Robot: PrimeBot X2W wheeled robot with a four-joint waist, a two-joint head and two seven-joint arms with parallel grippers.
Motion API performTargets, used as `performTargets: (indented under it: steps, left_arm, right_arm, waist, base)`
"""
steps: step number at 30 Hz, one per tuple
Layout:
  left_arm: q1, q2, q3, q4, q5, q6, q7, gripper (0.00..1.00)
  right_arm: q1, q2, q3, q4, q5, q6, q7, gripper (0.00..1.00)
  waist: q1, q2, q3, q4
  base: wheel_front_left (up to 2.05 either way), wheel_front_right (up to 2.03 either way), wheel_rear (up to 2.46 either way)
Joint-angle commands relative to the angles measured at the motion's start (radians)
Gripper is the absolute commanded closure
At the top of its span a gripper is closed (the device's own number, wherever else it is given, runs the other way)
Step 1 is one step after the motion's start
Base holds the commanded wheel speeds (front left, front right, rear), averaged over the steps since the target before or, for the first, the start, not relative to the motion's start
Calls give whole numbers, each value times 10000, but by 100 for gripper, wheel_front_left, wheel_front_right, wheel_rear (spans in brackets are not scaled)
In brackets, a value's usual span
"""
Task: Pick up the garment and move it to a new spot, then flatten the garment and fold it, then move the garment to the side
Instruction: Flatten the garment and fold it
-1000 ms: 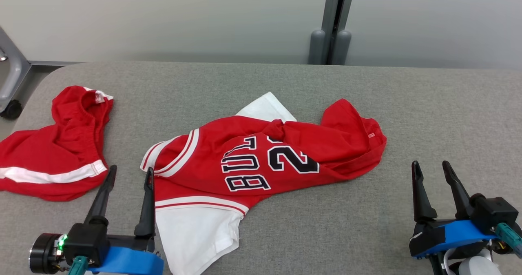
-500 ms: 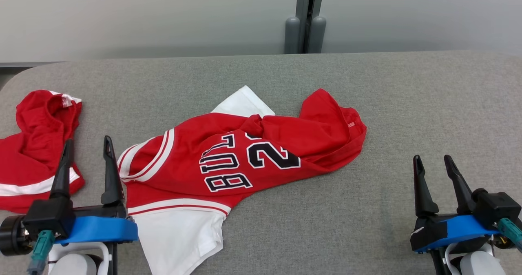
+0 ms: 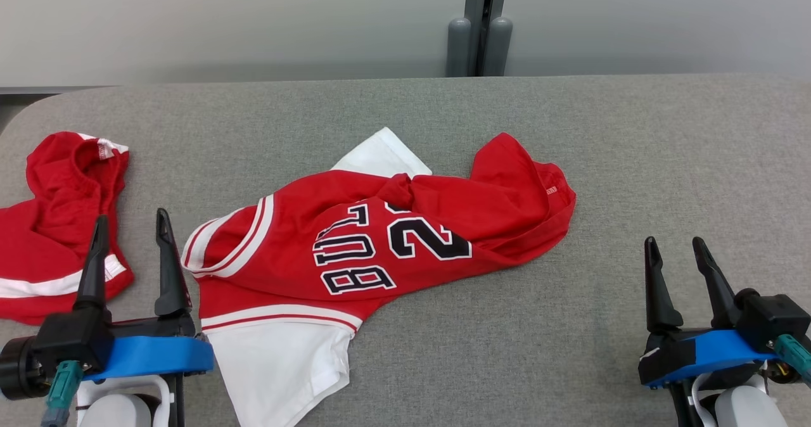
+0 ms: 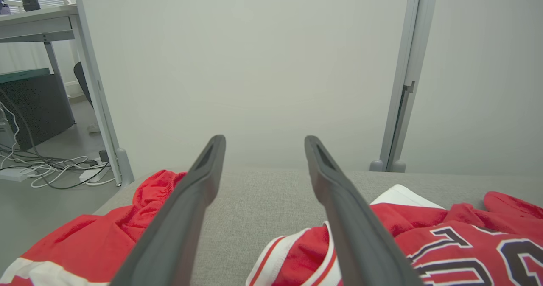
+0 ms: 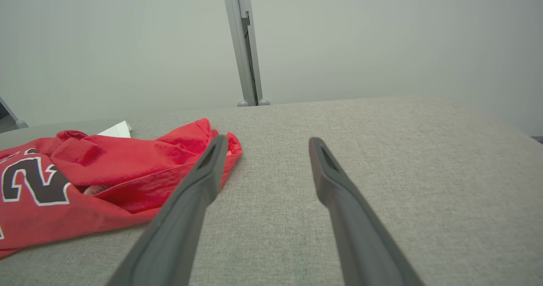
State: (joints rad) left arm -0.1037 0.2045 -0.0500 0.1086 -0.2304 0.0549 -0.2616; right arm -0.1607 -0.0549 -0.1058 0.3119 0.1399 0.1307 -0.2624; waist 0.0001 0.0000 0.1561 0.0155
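scene: a grey fabric-covered counter (image 3: 633, 161) in front of a pale wall (image 3: 253, 21), with a grey upright post (image 3: 478, 28) at the far edge.

task item: a red jersey (image 3: 380, 237) with white sleeves and black, white-edged lettering lies crumpled on the counter, left of centre in the head view. it is not flat: the body is bunched and folded over toward the right end. one white sleeve lies at the near edge of the counter; the other pokes out from under the red cloth on the far side. the striped neck opening faces the left hand.

left hand (image 3: 131, 216): fingers spread wide, nothing between them. it sits at the lower left of the head view, fingers pointing away from the robot. its right finger is just beside the jersey's neck opening; whether they touch cannot be told. its left finger crosses in front of a second red garment (image 3: 51, 224) with a white stripe, which lies at the left end of the counter, apart from the jersey.

right hand (image 3: 673, 242): fingers spread wide, nothing held. it is over bare counter, well apart from the jersey's right end.
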Motion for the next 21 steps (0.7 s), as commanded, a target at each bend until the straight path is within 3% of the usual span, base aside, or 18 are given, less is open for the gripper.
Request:
performTargets:
  steps: [1,12,21]
  left_arm:
    - [107,-172,251,-103,204,-121,-48,0]
    - [319,-919,1040,197,1168,-848,-48,0]
    - [164,-1142,1272,343,1471,-1102,-50,0]
  right_arm:
    - [-157,8,-28,55,-40,1,-36,0]
    - [-188,21,207,345,24,1,-36,0]
    - [-1395,-852,1903,913,-125,-1,754,0]
  waist:
    - [-1,0,4,40]
    - [-1,0,-148,195]
    - [-1,0,-118,394]
  base:
    - [0,0,0]
    - [0,0,0]
    - [0,0,0]
